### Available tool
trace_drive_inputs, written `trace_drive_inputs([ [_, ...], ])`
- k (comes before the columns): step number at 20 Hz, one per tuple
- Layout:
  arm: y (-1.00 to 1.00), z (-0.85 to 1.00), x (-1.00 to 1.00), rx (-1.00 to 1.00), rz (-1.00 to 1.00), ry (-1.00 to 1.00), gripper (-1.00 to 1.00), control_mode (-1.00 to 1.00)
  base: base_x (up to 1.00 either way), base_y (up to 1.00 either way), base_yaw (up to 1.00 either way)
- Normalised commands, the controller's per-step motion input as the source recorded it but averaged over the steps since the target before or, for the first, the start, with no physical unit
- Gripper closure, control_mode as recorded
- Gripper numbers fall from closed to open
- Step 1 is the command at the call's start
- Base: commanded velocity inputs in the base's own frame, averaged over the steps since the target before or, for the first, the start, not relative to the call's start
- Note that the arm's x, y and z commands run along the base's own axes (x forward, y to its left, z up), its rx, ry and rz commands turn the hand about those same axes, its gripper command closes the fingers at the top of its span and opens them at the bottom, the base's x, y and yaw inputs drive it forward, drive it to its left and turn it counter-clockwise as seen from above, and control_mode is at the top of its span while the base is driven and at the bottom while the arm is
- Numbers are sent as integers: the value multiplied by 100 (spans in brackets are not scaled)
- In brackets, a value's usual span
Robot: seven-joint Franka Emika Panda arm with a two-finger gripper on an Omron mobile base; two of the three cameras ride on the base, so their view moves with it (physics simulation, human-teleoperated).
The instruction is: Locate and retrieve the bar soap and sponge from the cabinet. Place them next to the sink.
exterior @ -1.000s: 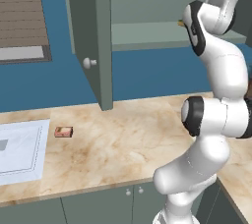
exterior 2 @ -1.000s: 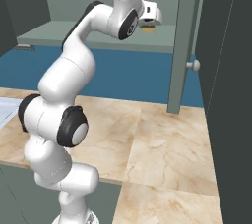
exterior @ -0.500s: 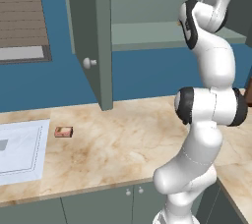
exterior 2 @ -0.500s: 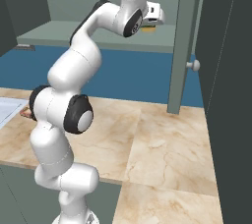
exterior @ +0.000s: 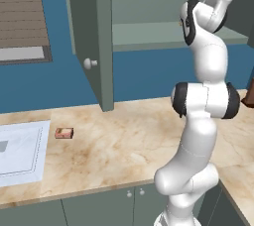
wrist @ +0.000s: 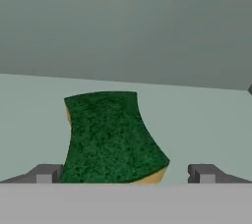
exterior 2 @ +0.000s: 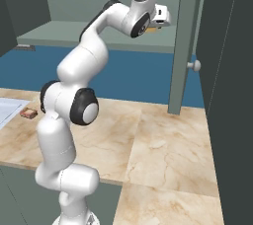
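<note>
The white jointed arm is seen reaching up into the large grey-green wall cabinet [exterior: 149, 2], whose tall door [exterior: 92, 36] stands open with its round pale knob [exterior: 90, 63] facing outward. The two-finger gripper [wrist: 125, 174] is held at the level of the flat grey-green shelf [exterior: 149, 34], and its jaws are spread wide apart with nothing clamped between them. In the hand view the small rectangular dark green sponge with a yellow layer [wrist: 110, 137] is shown lying flat on the shelf, its rough green face upward and a strip of yellow visible along its near edge. The sponge sits between the two dark finger tips [wrist: 45, 173], nearer to the one on the left of that view; whether it is touched by that tip cannot be told. In the right base view a sliver of yellow [exterior 2: 151, 29] is glimpsed just beneath the hand. The small flat pinkish-red bar of soap [exterior: 64, 133] is found lying on the beige marbled bench [exterior: 124, 145], just beside the pale white-grey rectangular sink [exterior: 20, 148] with its thin dark outline, and well apart from the arm.
</note>
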Motion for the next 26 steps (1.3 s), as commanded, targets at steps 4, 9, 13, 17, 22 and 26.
trace_drive_inputs([
  [4, 4, 0, 20, 0, 0, 5, -100, -100, 0, 0, 0],
  [9, 5, 0, 27, 0, 2, 1, -100, -100, 0, 0, 0],
  [13, 0, -10, 19, 0, 4, 3, -100, -100, 0, 0, 0],
  [17, 0, -18, 21, 0, 5, 0, -100, -100, 0, 0, 0],
  [22, 0, -27, 9, 0, 5, 1, -100, -100, 0, 0, 0],
  [26, 4, -46, 0, 0, 5, 2, 100, -100, 0, 0, 0],
])
